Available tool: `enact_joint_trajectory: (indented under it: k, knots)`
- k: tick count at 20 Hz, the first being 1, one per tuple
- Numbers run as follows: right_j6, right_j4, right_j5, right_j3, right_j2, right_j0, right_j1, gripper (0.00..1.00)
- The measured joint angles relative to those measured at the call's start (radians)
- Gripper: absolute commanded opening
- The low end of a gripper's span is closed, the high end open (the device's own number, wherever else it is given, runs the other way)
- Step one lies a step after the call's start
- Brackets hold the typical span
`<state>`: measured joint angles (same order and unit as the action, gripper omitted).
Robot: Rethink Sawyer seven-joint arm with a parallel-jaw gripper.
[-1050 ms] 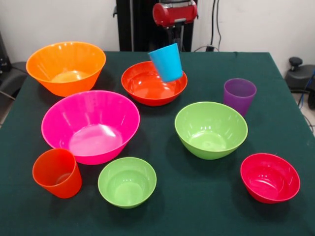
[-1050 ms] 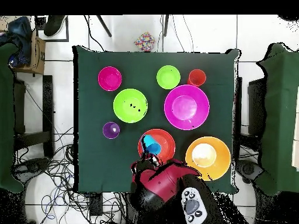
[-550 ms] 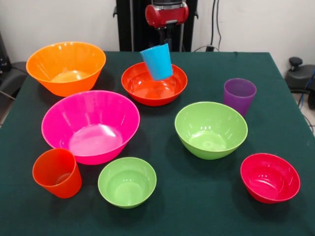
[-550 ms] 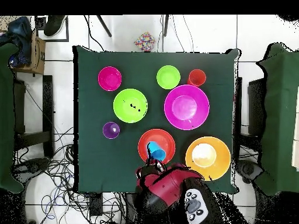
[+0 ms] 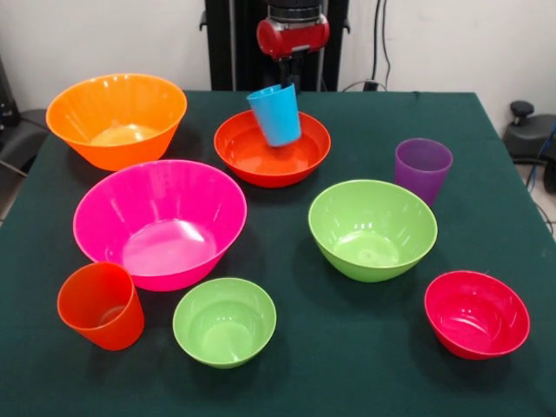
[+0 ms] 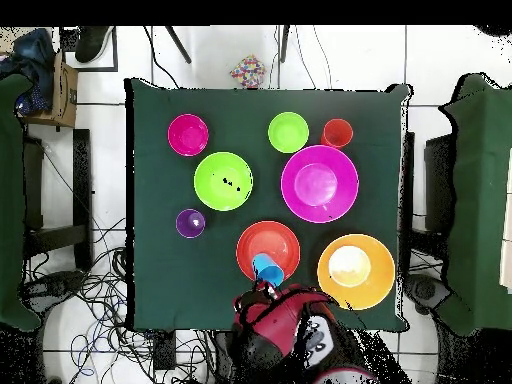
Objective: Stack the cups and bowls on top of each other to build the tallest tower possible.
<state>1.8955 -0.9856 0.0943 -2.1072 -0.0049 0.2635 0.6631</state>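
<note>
The gripper [image 5: 287, 76] was clenched on the far rim of the blue cup [image 5: 275, 114], carrying it tilted and clear of the counter [image 5: 347, 365], above the far side of the shallow red-orange bowl [image 5: 261, 156]. Judging by the task, the cup hung there because that bowl was to serve as the tower's base; nothing was stacked yet. Around it, every other piece stood alone and upright: the large orange bowl [image 5: 117, 117], the large pink bowl [image 5: 161, 221], the purple cup [image 5: 423, 167], the medium green bowl [image 5: 372, 228], the small green bowl [image 5: 224, 321], the orange cup [image 5: 100, 304] and the crimson bowl [image 5: 476, 313].
</note>
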Motion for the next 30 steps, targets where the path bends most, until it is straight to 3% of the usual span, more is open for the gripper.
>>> enact_joint_trajectory:
  k: [9, 14, 22, 27, 30]
  knots:
    - [0.000, 0.000, 0.128, 0.042, -0.120, -0.088, -0.097, 0.00]
    - [0.000, 0.000, 0.154, 0.048, -0.145, -0.095, -0.112, 0.00]
    - [0.000, -0.015, 0.157, 0.048, -0.144, -0.053, -0.105, 0.00]
    - [0.000, -0.037, 0.112, 0.047, -0.073, 0.043, -0.057, 0.00]
    - [0.000, -0.037, 0.095, 0.047, -0.054, 0.066, -0.038, 0.00]
